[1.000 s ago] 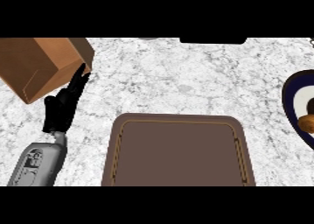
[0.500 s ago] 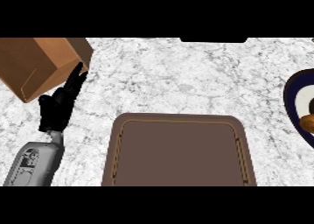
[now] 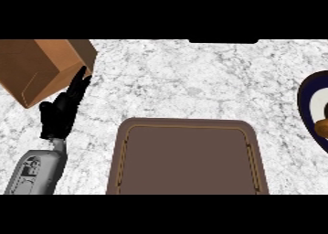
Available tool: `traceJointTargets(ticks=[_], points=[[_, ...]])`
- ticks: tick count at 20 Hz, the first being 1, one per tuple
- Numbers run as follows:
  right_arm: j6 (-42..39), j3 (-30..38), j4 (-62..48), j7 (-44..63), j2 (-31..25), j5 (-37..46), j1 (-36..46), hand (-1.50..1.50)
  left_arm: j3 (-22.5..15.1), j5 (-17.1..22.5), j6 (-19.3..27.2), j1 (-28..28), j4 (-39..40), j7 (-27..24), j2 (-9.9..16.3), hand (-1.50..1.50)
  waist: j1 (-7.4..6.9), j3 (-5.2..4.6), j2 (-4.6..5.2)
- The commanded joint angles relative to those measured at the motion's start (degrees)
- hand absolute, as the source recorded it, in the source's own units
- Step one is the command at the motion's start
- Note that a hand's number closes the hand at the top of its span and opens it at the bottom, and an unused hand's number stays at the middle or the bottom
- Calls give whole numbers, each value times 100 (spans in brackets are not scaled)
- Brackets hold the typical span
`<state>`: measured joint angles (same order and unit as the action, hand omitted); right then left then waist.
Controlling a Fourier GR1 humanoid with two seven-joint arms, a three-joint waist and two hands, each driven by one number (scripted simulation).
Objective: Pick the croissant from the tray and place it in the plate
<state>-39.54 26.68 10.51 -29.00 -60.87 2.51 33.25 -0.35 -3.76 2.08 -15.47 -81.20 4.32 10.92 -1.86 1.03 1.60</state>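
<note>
The croissant (image 3: 325, 128) lies on the plate (image 3: 308, 98) at the three o'clock edge of the head view, a golden-brown lump resting against the plate's pale inner ring, with the dark blue rim curving round it on the near side; both are cut off by the frame, so only part of each shows. The brown tray (image 3: 186, 157) sits at about six o'clock, a rounded rectangle with a thin lighter line tracing its inner border, well apart from the plate across the marbled grey-white counter (image 3: 193, 77). At ten o'clock a brown cardboard box (image 3: 38, 66) stands tilted, its lower right corner just beside the fingertips of the left hand (image 3: 61, 112). That hand shows at about eight o'clock, above its grey forearm (image 3: 34, 171), fingers straight and pointing up toward one o'clock, released and grasping nothing. The right hand does not appear in this view.
</note>
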Motion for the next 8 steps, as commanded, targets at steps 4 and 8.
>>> traceJointTargets(ticks=[4, 8], points=[[-834, 126, 53, -467, -57, -175, -237, -150, 12, -1, -18, -51, -16, 85, 32, 0, 8, 30, 7], [-773, 119, 145, -396, 30, -201, -349, -150, 17, -37, 18, -49, 25, -19, 22, 0, -5, 36, 41]])
